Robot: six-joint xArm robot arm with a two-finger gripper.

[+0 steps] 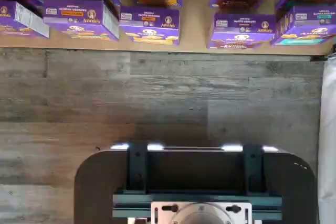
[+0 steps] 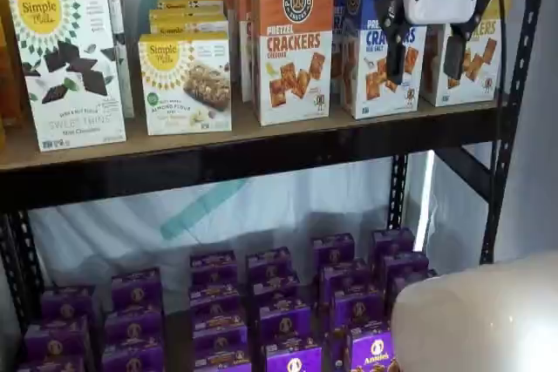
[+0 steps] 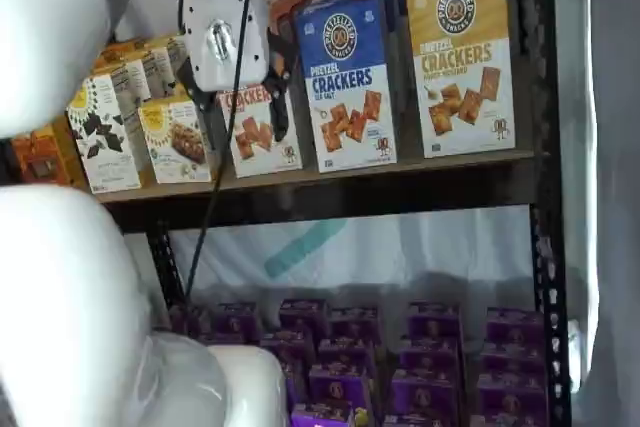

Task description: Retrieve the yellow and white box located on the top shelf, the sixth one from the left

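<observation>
Approach step: the pincer (image 2: 425,57), fingers spread w/ nothing held, is hung before the blue-topped carton, left of the yellow and white box (image 3: 461,62) on the top shelf (image 2: 261,150); next it needs to be lined up w/ that box and pushed fwd.

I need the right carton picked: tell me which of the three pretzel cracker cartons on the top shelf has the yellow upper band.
The yellow and white box, at the row's end beside the black upright; the blue-topped carton stands next, then the orange-topped carton.
</observation>
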